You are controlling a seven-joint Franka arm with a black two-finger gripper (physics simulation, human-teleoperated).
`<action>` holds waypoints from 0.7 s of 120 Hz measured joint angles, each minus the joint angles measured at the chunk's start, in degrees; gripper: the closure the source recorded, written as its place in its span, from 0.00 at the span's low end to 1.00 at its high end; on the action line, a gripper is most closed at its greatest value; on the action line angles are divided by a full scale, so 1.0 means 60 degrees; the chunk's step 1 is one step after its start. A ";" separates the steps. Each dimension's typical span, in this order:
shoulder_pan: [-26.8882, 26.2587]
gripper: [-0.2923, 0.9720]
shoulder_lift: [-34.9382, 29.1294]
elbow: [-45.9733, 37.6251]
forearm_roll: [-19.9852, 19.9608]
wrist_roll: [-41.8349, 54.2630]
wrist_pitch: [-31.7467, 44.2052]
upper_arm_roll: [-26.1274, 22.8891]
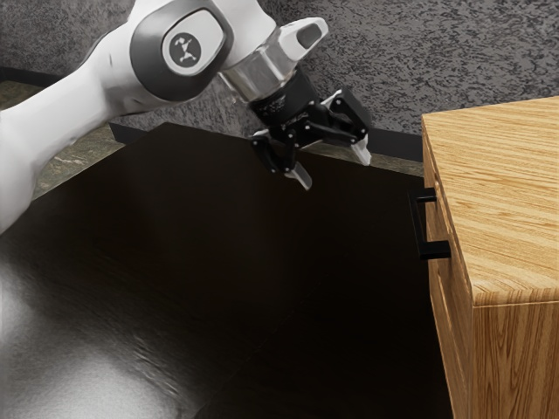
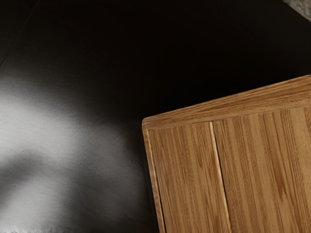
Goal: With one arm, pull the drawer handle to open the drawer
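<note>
Wooden cabinet (image 1: 498, 227) carries the drawer handle (image 1: 425, 229) apart from the spread claw (image 1: 333, 168), lower, toward the exterior view's right.

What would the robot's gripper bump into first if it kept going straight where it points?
Probably the dark table, just short of the wooden cabinet. The open gripper points downward, seemingly higher than the black handle, though depth is unclear.

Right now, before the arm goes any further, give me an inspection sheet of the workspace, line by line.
Surface: dark glossy table, patches of glare.
Job's things: wooden cabinet at the exterior view's right; black handle on its front, untouched.
Clutter: nothing seen.
Grippers: tool open, in the air, apart from the handle, nothing between its fingers.
Cables: nothing seen.
Surroundings: rough grey wall behind the table.
</note>
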 joint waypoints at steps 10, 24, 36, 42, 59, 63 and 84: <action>0.0055 0.23 -0.0047 -0.0112 0.0000 -0.0607 0.0153 -0.0281; -0.0353 0.23 -0.0079 -0.0389 0.0012 -0.1328 0.0235 -0.0418; -0.0413 0.23 -0.0081 -0.0507 0.0017 -0.1843 0.0255 -0.0475; -0.0443 0.23 -0.0075 -0.0525 0.0018 -0.2071 0.0262 -0.0480; -0.0453 0.23 -0.0262 -0.0574 0.0020 -0.2620 0.0166 -0.0516; -0.0454 0.23 -0.0411 -0.0617 0.0020 -0.2731 0.0074 -0.0525; -0.0471 0.23 -0.0790 -0.0972 -0.0011 -0.3219 -0.0219 -0.0491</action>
